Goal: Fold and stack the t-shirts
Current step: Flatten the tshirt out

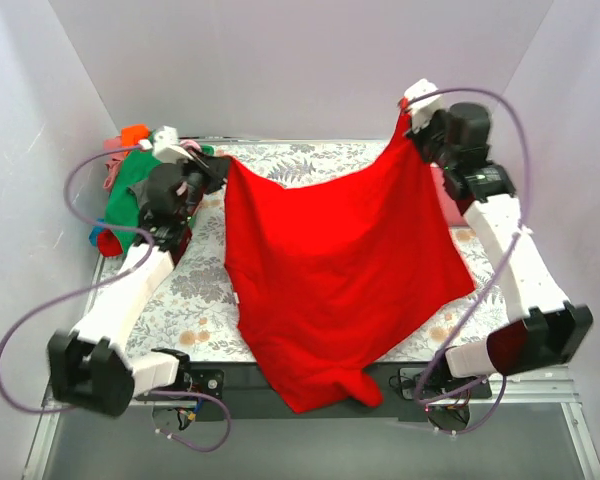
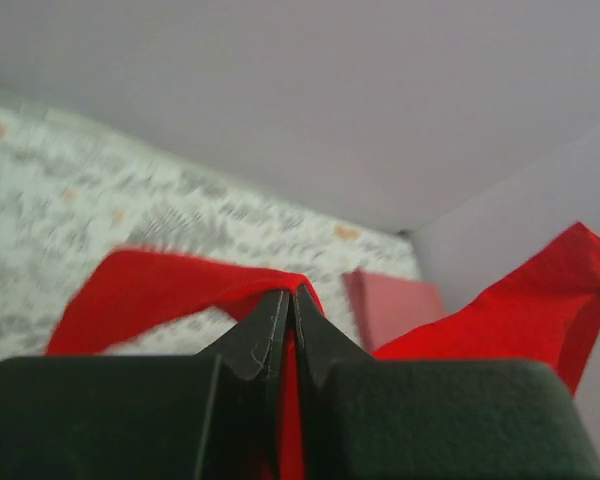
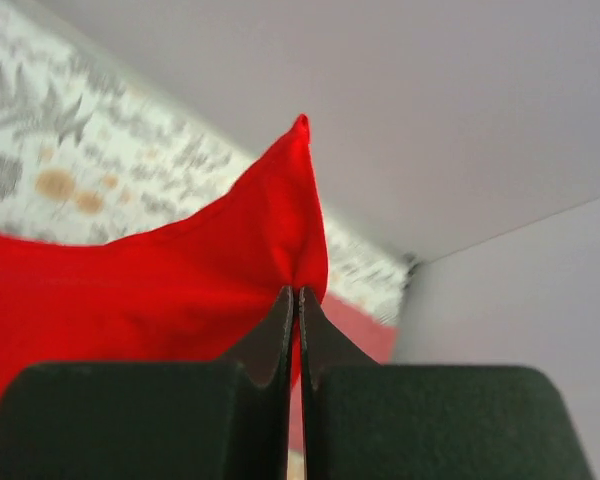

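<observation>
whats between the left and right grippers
The large bright red cloth t-shirt hangs spread between them, one corner pinched in the left gripper, another in the right gripper; the top external view shows it.

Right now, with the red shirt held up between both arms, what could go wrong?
1. The left pincer and right pincer each pinch only a small corner of the red t-shirt; it could slip free.
2. Its lower hem hangs past the near table edge, so it might snag there or drag the shirt off.
3. The left arm sits beside the pile of shirts and may knock it.
</observation>
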Action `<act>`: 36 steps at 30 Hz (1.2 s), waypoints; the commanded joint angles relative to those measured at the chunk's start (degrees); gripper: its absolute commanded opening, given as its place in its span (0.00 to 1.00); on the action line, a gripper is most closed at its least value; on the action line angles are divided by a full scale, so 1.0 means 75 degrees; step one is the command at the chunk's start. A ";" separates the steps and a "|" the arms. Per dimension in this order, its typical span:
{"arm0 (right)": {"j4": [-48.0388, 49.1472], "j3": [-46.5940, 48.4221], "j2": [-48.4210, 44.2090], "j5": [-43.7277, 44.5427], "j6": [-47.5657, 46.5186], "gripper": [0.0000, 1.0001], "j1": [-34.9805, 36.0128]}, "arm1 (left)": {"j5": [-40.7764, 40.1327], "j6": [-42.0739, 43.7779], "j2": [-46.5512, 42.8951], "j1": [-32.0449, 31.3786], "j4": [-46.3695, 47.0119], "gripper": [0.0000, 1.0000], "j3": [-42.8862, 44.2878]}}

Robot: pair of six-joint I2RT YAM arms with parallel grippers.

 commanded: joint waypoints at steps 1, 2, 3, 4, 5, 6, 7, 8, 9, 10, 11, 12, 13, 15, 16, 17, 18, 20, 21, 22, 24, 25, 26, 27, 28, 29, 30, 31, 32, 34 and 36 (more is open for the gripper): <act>0.1490 -0.0911 0.0344 -0.0313 0.0621 0.01 -0.0036 | -0.0037 -0.0223 0.1360 0.0438 0.1042 0.00 -0.0440; 0.1992 -0.1180 0.0706 -0.0441 0.0714 0.01 -0.0024 | 0.0277 -0.0306 0.1829 0.0544 0.1334 0.00 -0.0348; 0.2577 -0.1484 0.0976 -0.0187 0.0739 0.01 -0.0035 | 0.0605 -0.0341 0.2959 0.0765 0.1360 0.00 -0.0173; 0.2861 -0.1441 0.1304 0.0001 0.0727 0.01 -0.0024 | 0.0840 -0.0388 0.3527 0.0895 0.1256 0.02 0.0153; 0.2934 -0.1267 0.2084 0.0142 0.0715 0.01 -0.0035 | 0.1144 -0.0412 0.4043 0.1012 0.1011 0.08 0.0516; 0.3016 -0.0940 0.2475 0.0492 0.0692 0.01 -0.0036 | 0.1634 -0.0400 0.5011 0.1199 0.0800 0.23 0.1367; 0.2959 -0.0681 0.3094 0.0611 0.0727 0.17 -0.0070 | 0.1802 -0.0365 0.5357 0.1271 0.0473 0.49 0.1851; 0.2842 -0.0470 0.3309 0.0694 0.0727 0.28 -0.0071 | 0.2001 -0.0214 0.5686 0.1306 -0.0308 0.62 0.2355; 0.2667 -0.0306 0.3439 0.0764 0.0739 0.41 -0.0094 | 0.2119 0.0089 0.5886 0.1307 -0.0722 0.68 0.3334; 0.2665 -0.0292 0.3359 0.0718 0.0774 0.58 -0.0152 | 0.2247 0.0254 0.6004 0.1307 -0.1167 0.76 0.3657; 0.2665 -0.0408 0.3242 0.0695 0.0797 0.63 -0.0188 | 0.2144 0.0360 0.5889 0.1307 -0.1728 0.77 0.3904; 0.2665 -0.0537 0.3113 0.0555 0.0821 0.68 -0.0223 | 0.2085 0.0512 0.5691 0.1307 -0.1803 0.77 0.3825; 0.2468 -0.0782 0.2822 0.0531 0.0809 0.76 -0.0293 | 0.1899 0.0537 0.5028 0.1307 -0.1816 0.77 0.3639; 0.2291 -0.1099 0.2515 0.0286 0.0751 0.83 -0.0363 | 0.1862 0.0514 0.4298 0.1307 -0.1851 0.78 0.3206; 0.2151 -0.1356 0.2236 0.0180 0.0692 0.86 -0.0445 | 0.1932 0.0456 0.3935 0.1307 -0.1897 0.78 0.2612; 0.1836 -0.1475 0.2082 0.0028 0.0680 0.86 -0.0504 | 0.2060 0.0362 0.3189 0.1307 -0.1921 0.78 0.2316; 0.1566 -0.1592 0.1930 -0.0612 0.0657 0.86 -0.0574 | 0.2200 0.0304 0.2845 0.1307 -0.1979 0.78 0.1953; 0.0761 -0.1966 0.1473 -0.1364 0.0563 0.89 -0.0797 | 0.2620 0.0069 0.1887 0.1295 -0.2400 0.78 0.1074; 0.0395 -0.2084 0.1355 -0.2018 0.0482 0.89 -0.0890 | 0.2751 -0.0001 0.1625 0.1283 -0.2587 0.78 0.0792; 0.0021 -0.2155 0.1215 -0.2326 0.0388 0.90 -0.1007 | 0.2938 -0.0222 0.1333 0.1260 -0.2937 0.78 0.0523; -0.0846 -0.2529 0.1073 -0.2829 0.0305 0.90 -0.1183 | 0.3547 -0.0423 0.0666 0.1178 -0.3314 0.77 -0.0298; -0.1059 -0.2704 0.0910 -0.2984 0.0282 0.90 -0.1451 | 0.3654 -0.0516 0.0464 0.1131 -0.3513 0.77 -0.0567; -0.1201 -0.2927 0.0816 -0.3113 0.0259 0.90 -0.1604 | 0.3748 -0.0715 0.0288 0.1096 -0.4002 0.77 -0.0999; -0.1457 -0.3300 0.0745 -0.3277 0.0177 0.90 -0.1768 | 0.3946 -0.0844 -0.0131 0.1003 -0.4135 0.75 -0.1317; -0.1576 -0.3501 0.0640 -0.3348 0.0107 0.89 -0.2222 | 0.4041 -0.0973 -0.0321 0.0886 -0.4171 0.74 -0.1598; -0.1670 -0.3665 0.0604 -0.3395 0.0036 0.88 -0.2436 | 0.4088 -0.1288 -0.0508 0.0514 -0.4241 0.73 -0.1856; -0.1752 -0.3980 0.0592 -0.3500 -0.0150 0.88 -0.2647 | 0.3984 -0.1418 -0.0638 0.0243 -0.4311 0.72 -0.2288; -0.1880 -0.4111 0.0604 -0.3524 -0.0233 0.86 -0.3055 | 0.3832 -0.1547 -0.0790 -0.0073 -0.4451 0.70 -0.2432; -0.1940 -0.4228 0.0639 -0.3501 -0.0350 0.85 -0.3221 | 0.3668 -0.1839 -0.0826 -0.0761 -0.4499 0.70 -0.2700; -0.1975 -0.4591 0.0837 -0.3384 -0.0667 0.81 -0.3596 | 0.3190 -0.2099 -0.0873 -0.1374 -0.4488 0.70 -0.2901; -0.1964 -0.4756 0.1060 -0.3232 -0.0819 0.80 -0.3726 | 0.2836 -0.2321 -0.0885 -0.1997 -0.4418 0.70 -0.3088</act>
